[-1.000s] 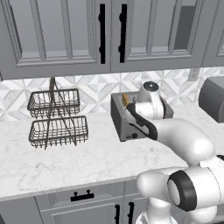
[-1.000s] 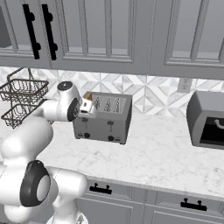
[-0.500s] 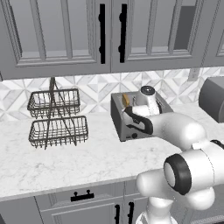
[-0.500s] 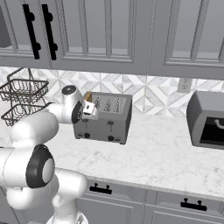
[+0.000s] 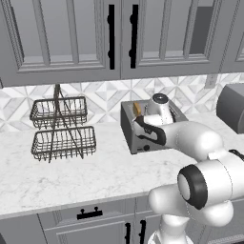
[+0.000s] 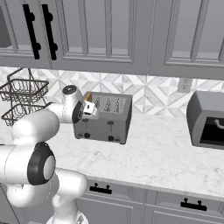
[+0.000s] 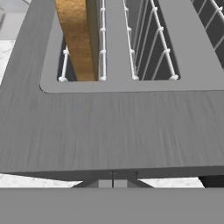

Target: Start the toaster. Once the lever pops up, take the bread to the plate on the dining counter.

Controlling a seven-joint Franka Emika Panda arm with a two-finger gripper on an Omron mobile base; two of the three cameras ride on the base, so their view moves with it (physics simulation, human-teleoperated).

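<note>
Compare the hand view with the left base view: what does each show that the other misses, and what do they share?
Hand view alone: white wire guides inside the slots and the shut tool below the toaster's front edge. Left base view alone: the two-tier wire basket, the upper cabinets, the marble worktop and the arm. Both: the toaster with the bread standing in an end slot.

You see even, soft light with weak shadows; all is sharp, no glare, no blur.
</note>
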